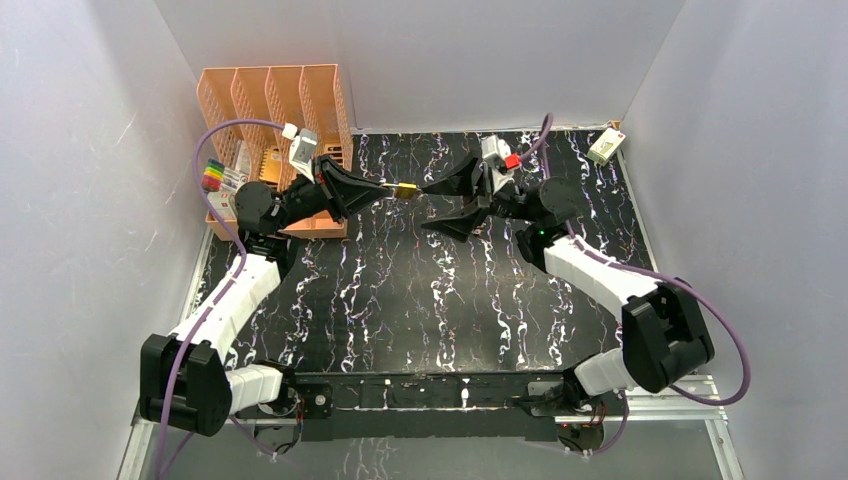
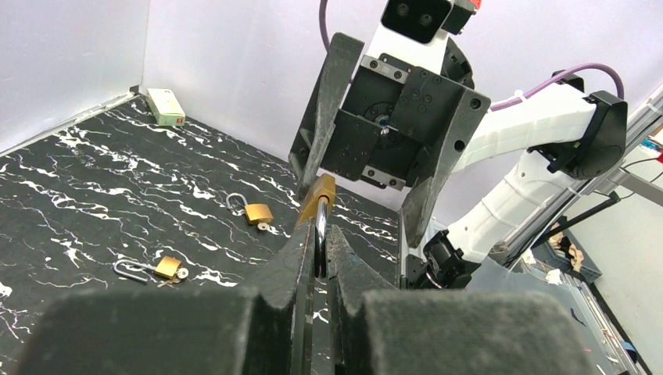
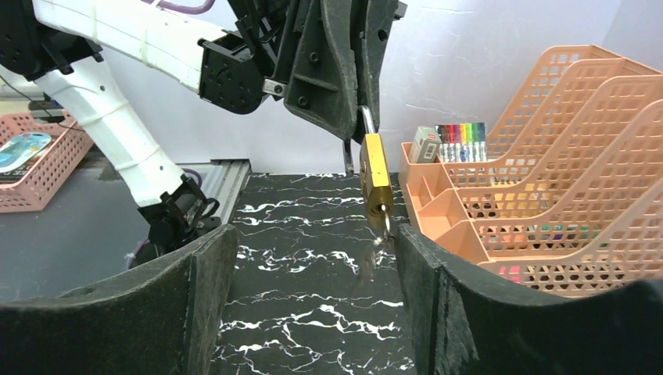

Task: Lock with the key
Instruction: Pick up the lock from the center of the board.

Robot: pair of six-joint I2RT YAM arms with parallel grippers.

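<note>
Black white-veined marble tabletop (image 1: 400,300) under boxy brass padlock (image 3: 376,183), curved steel shackle (image 2: 320,238)

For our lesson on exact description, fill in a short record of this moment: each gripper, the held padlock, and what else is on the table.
Left gripper: shut on the shackle of the brass padlock
Position: held above the table, between the two arms
Right gripper: open, facing the padlock, not gripping it
On the table: two spare padlocks, lying flat
Back left: orange organiser
</note>
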